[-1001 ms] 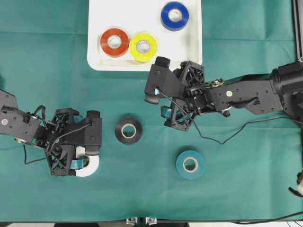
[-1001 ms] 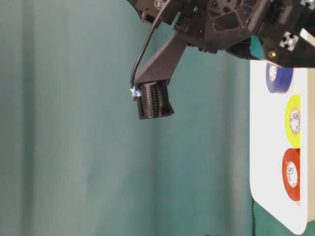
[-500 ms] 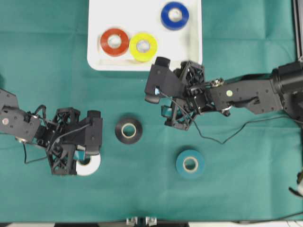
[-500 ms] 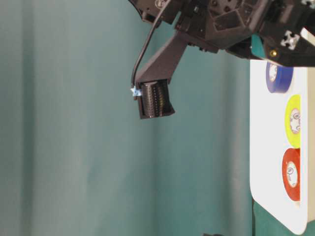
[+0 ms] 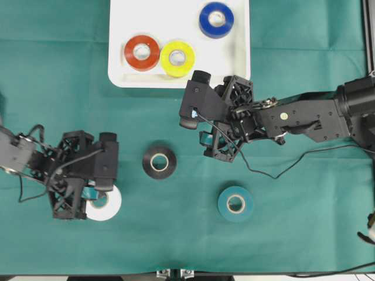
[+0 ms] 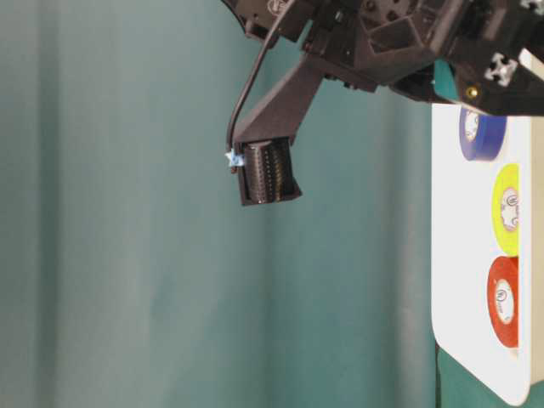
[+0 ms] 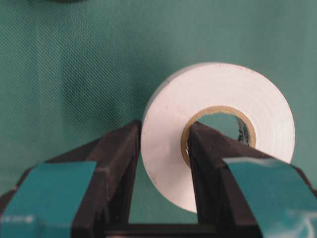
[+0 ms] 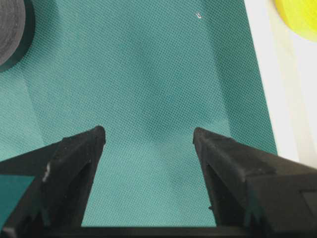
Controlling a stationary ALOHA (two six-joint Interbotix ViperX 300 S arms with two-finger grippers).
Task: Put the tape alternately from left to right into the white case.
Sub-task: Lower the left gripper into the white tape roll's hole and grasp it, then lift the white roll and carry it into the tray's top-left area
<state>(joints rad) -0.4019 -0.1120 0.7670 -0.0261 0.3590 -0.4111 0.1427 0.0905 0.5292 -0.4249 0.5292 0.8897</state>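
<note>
My left gripper (image 7: pixel 163 134) is shut on the white tape (image 7: pixel 218 134), with one finger outside the roll and the other inside its pale core. In the overhead view that gripper (image 5: pixel 94 196) sits at the lower left over the white tape (image 5: pixel 110 206), which is held above the cloth. The red tape (image 5: pixel 141 52), yellow tape (image 5: pixel 177 58) and blue tape (image 5: pixel 216 19) lie in the white case (image 5: pixel 234 64). The black tape (image 5: pixel 159 162) and teal tape (image 5: pixel 235 203) lie on the cloth. My right gripper (image 8: pixel 148 136) is open over bare cloth just below the case, holding nothing.
A green cloth (image 5: pixel 304 234) covers the table. The right arm (image 5: pixel 304 120) reaches in from the right edge, with a cable (image 5: pixel 275 172) trailing below it. In the right wrist view the case's rim (image 8: pixel 277 99) lies to the right and the black tape (image 8: pixel 12 29) at the top left.
My left gripper has closed on the white tape and lifted it off the cloth. The right arm has not moved.
</note>
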